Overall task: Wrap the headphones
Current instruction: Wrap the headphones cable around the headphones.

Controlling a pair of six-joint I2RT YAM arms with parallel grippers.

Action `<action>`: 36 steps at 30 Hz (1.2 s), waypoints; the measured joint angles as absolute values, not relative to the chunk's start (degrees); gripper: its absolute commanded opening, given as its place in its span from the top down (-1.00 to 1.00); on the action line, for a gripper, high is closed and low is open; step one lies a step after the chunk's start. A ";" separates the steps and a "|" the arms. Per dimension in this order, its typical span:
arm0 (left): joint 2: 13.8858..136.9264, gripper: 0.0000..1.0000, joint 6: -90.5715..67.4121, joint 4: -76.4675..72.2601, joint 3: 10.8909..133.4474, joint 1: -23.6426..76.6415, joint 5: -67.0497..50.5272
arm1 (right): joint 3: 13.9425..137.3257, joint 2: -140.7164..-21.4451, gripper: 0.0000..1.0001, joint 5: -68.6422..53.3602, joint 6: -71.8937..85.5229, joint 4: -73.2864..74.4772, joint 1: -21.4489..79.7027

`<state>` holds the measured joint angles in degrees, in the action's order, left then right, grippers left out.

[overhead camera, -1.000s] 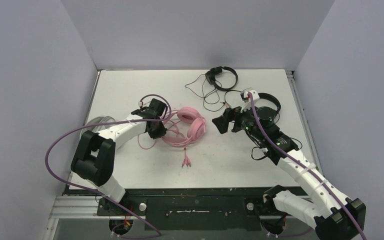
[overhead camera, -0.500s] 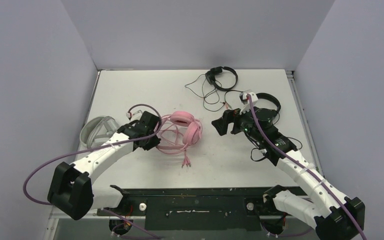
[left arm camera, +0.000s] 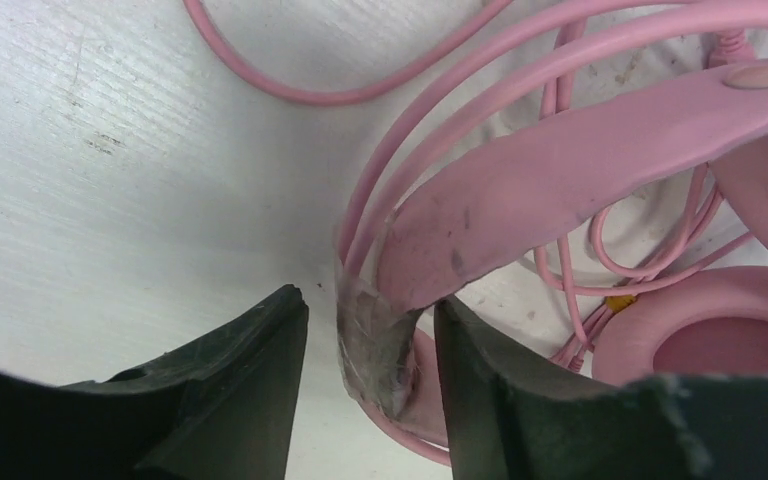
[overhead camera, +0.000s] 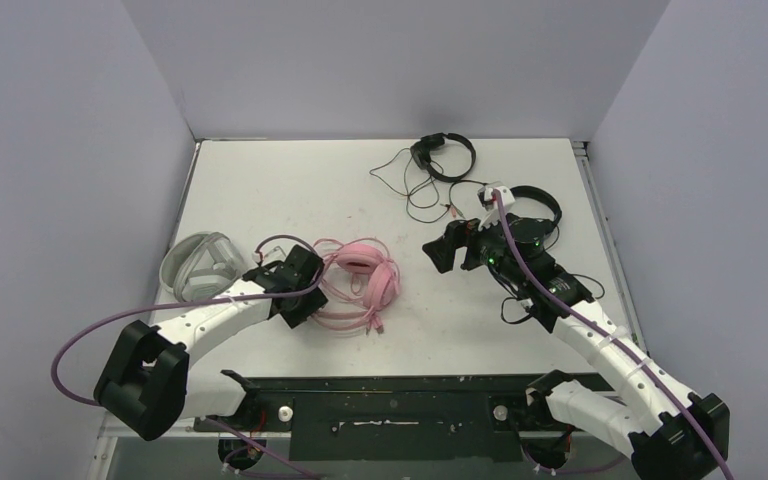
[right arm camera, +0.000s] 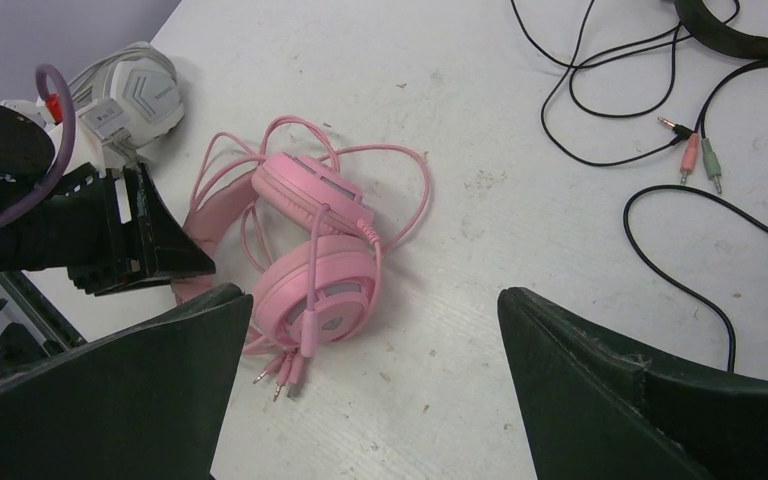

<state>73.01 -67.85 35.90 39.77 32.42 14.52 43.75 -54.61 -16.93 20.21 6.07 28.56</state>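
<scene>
Your left gripper (left arm camera: pixel 370 305) sits low on the white table (overhead camera: pixel 290 190), at the pink headset (overhead camera: pixel 365 275). Its matte black, wedge-shaped fingers (left arm camera: pixel 230 380) stand a little apart, straddling the middle of the headset's broad, curved headband (left arm camera: pixel 560 170). The right-hand finger seems to press against that part. A sliver of table shows between the band and the other finger, so the jaws bracket it and do not clamp it. The band's middle is scuffed and grey, and looks like worn clear film over the smooth pink plastic. The round, rubbery pink cable (left arm camera: pixel 290 97) runs in several loose loops beside and under the band.

The two padded oval ear cups (right arm camera: pixel 325 285) lie side by side near the table's middle. The bulky white-grey headset (overhead camera: pixel 198 265), angular and hard-shelled, rests just left of your left arm.

Your right gripper (right arm camera: pixel 375 295) hangs above the table with its jaws spread wide and nothing in them, looking down on the pink headset. The near black headset (overhead camera: pixel 550 200), a thin hoop, lies partly under your right arm. The far black headset (overhead camera: pixel 426 153) lies towards the back edge. Their hair-thin black cords (right arm camera: pixel 572 92) trail in open curls, and one ends in pink and green plugs (right arm camera: pixel 701 160).
</scene>
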 measured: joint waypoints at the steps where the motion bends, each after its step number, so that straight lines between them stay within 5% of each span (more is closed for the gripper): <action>1: 73.01 0.02 -68.16 35.55 39.44 32.42 14.52 | 43.66 -54.61 -1.00 -16.93 20.21 6.11 28.56; 21: 78.02 -0.31 -53.65 30.79 38.61 32.14 17.93 | 43.64 -54.11 -1.00 -16.95 20.18 6.11 28.56; 26: 78.13 0.03 -47.75 26.48 38.30 32.14 18.20 | 43.64 -53.63 -1.00 -16.95 20.21 6.11 28.56; 31: 78.22 1.00 -45.41 22.41 36.51 32.14 18.79 | 43.64 -53.54 -1.00 -16.95 20.21 6.13 28.56; 36: 79.29 1.00 -43.81 25.47 39.09 32.12 19.29 | 43.64 -52.49 -1.00 -16.93 20.18 6.61 28.56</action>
<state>79.29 -43.81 25.47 39.09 32.12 19.29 43.64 -52.49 -16.93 20.18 6.61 28.56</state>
